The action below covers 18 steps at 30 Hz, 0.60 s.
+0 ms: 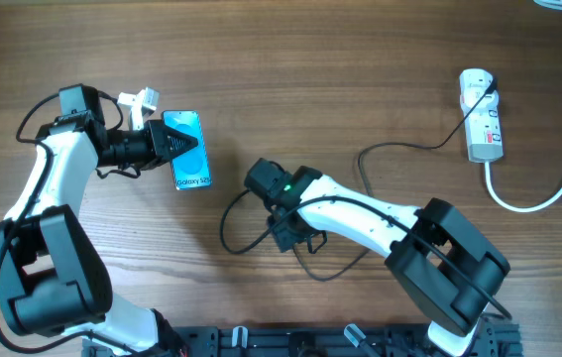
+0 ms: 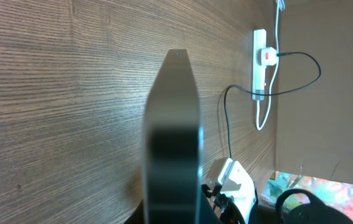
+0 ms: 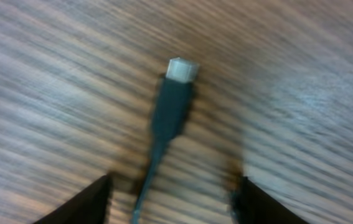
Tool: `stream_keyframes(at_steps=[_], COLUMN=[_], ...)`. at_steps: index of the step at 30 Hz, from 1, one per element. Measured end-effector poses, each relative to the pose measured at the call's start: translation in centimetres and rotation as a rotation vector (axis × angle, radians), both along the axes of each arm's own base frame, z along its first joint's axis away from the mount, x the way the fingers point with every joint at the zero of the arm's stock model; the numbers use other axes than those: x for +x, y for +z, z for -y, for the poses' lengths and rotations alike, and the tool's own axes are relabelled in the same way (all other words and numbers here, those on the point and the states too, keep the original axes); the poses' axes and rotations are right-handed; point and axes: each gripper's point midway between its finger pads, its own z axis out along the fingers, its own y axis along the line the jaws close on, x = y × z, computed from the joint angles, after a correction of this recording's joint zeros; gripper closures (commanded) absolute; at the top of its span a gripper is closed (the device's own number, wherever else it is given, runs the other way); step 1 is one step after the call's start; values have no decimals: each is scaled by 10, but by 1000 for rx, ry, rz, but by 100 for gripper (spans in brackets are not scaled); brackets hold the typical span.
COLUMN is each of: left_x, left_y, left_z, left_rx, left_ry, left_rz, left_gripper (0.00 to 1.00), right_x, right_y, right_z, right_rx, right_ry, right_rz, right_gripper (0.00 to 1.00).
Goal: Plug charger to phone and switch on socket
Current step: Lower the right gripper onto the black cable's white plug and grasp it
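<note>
Left gripper (image 1: 165,145) is clenched on the phone (image 1: 189,151), grasping it by one long side. The phone sits over the left half of the desk (image 1: 310,59), between the left edge and the middle. Its screen faces up and is a bit tilted, light blue with "Galaxy" text at the end away from the gripper. In the left wrist view the phone shows edge-on as a narrow dark slab running up the middle. Can't tell whether the phone touches the desk or hangs just above it

Right gripper (image 3: 171,186) is released, jaws apart with one finger on each side of the charger (image 3: 169,115), neither finger touching it. The charger's plug end lies flat on the desk near the middle, its silver tip (image 3: 182,70) pointing away from the gripper. The right wrist view is blurred. The tip is not in the phone; plug and phone are apart

The socket (image 1: 482,114) lies near the far right corner of the desk, well apart from both grippers. The charger's black cable (image 1: 399,147) runs from the socket toward the middle, passes under the right arm and loops loosely on the desk. A thick white cord (image 1: 548,188) curves from the socket's near end toward the right edge. Switch state too small to tell
</note>
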Motion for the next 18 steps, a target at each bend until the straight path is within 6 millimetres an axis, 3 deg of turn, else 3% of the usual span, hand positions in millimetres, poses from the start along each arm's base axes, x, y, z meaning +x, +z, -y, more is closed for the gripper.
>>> stream_keyframes(at_steps=[1, 9, 14, 15, 17, 18], left_x=[0, 0, 0, 0, 0, 0], left_y=[0, 0, 0, 0, 0, 0], left_z=[0, 0, 0, 0, 0, 0], left_rx=[0, 0, 0, 0, 0, 0], left_ry=[0, 0, 0, 0, 0, 0], left_rz=[0, 0, 0, 0, 0, 0], left_gripper=[96, 96, 96, 96, 96, 96], right_x=[3, 10, 42, 47, 51, 51], right_y=[0, 0, 1, 1, 2, 2], right_z=[3, 7, 8, 5, 1, 0], right_rx=[-4, -5, 60, 76, 96, 100], right_ry=[-10, -53, -122, -122, -113, -110], right_rz=[3, 13, 72, 86, 99, 98], right_gripper=[96, 96, 96, 89, 56, 51])
